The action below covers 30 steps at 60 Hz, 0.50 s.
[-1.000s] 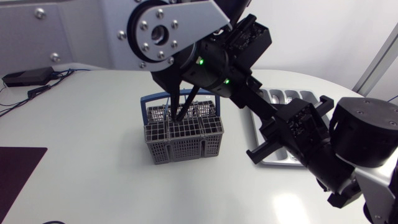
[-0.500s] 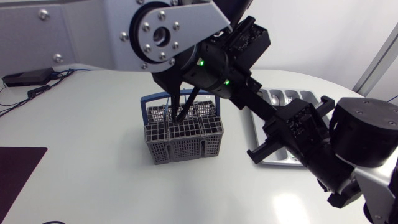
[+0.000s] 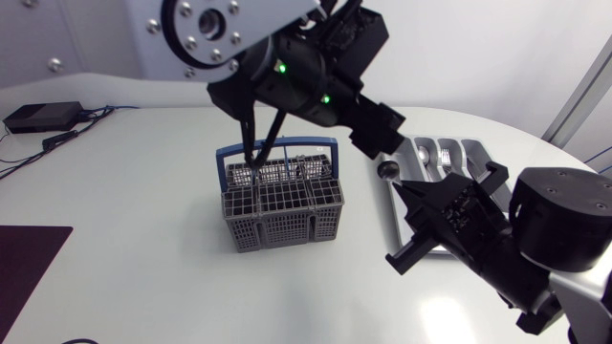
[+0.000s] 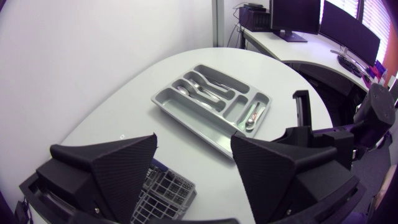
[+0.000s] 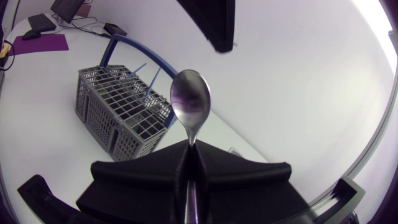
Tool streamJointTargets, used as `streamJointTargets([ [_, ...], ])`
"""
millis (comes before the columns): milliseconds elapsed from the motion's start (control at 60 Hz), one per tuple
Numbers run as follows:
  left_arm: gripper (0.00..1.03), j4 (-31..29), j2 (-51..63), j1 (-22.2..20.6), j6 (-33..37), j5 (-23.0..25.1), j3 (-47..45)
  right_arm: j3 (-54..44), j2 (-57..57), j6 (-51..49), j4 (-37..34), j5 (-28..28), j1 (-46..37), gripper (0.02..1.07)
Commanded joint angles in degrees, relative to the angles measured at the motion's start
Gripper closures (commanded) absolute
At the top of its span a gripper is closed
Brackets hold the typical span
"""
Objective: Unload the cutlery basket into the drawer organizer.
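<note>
The grey cutlery basket (image 3: 282, 212) with a blue handle stands mid-table and holds blue-handled pieces (image 5: 151, 84). My right gripper (image 3: 405, 191) is shut on a metal spoon (image 3: 386, 170), held by its handle with the bowl (image 5: 190, 99) standing clear of the fingertips. It hovers between the basket and the grey drawer organizer (image 3: 394, 215). My left gripper (image 3: 382, 139) hangs open just above the spoon, apart from it. In the left wrist view the left gripper (image 4: 194, 146) is wide open with nothing between its fingers. The organizer (image 4: 163, 106) lies ahead of it with several pieces inside.
My left arm reaches from the back over the basket (image 4: 166, 190). My right arm (image 3: 550, 239) fills the front right corner. A dark mat (image 3: 24, 263) lies at the front left edge, and a black box (image 3: 43, 117) with cables sits at the back left.
My left gripper has opened and drawn back up and left, away from the right gripper. The right gripper has closed on the spoon and keeps it.
</note>
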Motion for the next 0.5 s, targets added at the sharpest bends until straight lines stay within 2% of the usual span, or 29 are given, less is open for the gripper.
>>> streamJointTargets([
  [0,0.09,0.32,-3.36,2.30,-0.21,-0.63,2.75,-2.76,-2.57,-2.53,-1.63,-3.47,-3.54,1.01],
  [117,0.09,-0.30,-5.12,4.94,0.23,-0.63,2.32,-3.81,-4.42,-5.34,-3.74,-11.73,-10.75,1.01],
  [150,0.09,-1.00,-5.55,6.00,0.31,-0.63,2.23,-3.81,-4.68,-6.48,-4.62,-17.00,-15.85,1.01],
  [217,0.09,-1.35,-6.35,7.67,0.67,-0.63,1.61,-3.37,-4.59,-7.89,-5.59,-23.42,-22.09,1.01],
  [483,0.09,-2.49,-10.74,13.38,3.21,-0.63,-3.57,1.46,6.30,-19.32,-10.07,-45.22,-44.24,1.01],
])
